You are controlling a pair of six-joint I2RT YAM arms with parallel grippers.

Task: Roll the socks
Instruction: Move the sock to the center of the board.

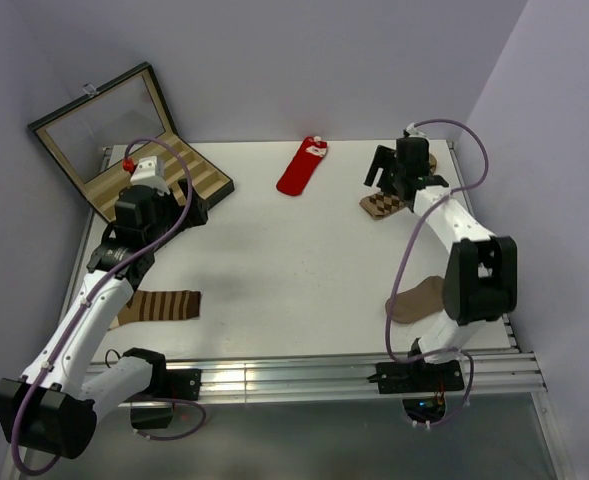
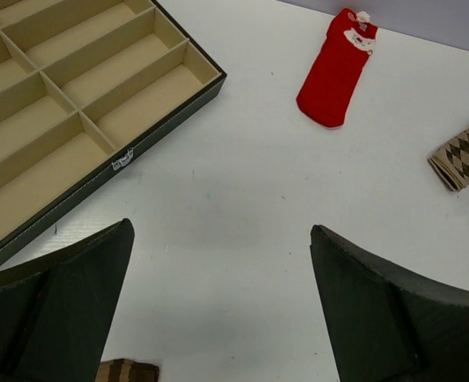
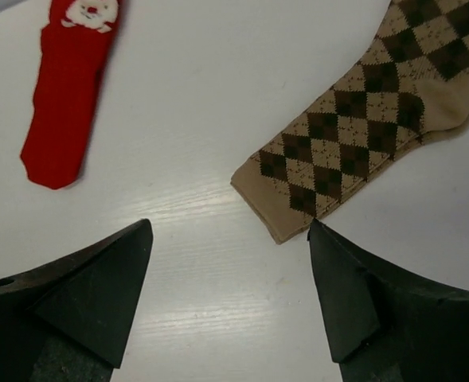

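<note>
A bright red sock [image 1: 302, 167] [image 2: 338, 68] [image 3: 63, 87] with a white figure at its cuff lies flat at the back middle of the table. The argyle sock [image 1: 382, 204] [image 2: 465, 151] [image 3: 361, 111] lies flat at the back right, partly under my right arm. Well above this sock's cuff end hangs my right gripper [image 1: 392, 178] [image 3: 229, 231], open, its right fingertip [image 3: 322, 239] above the cuff's edge and bare table between the fingers. My left gripper [image 1: 196, 212] [image 2: 222, 235] is open over bare table beside the case, holding nothing.
An open black case [image 1: 124, 140] [image 2: 75, 103] with tan compartments stands at the back left. A brown-and-cream striped sock [image 1: 159, 305] [image 2: 127, 372] lies under the left arm near the front. A plain tan-brown sock [image 1: 417, 299] lies front right by the right arm's base.
</note>
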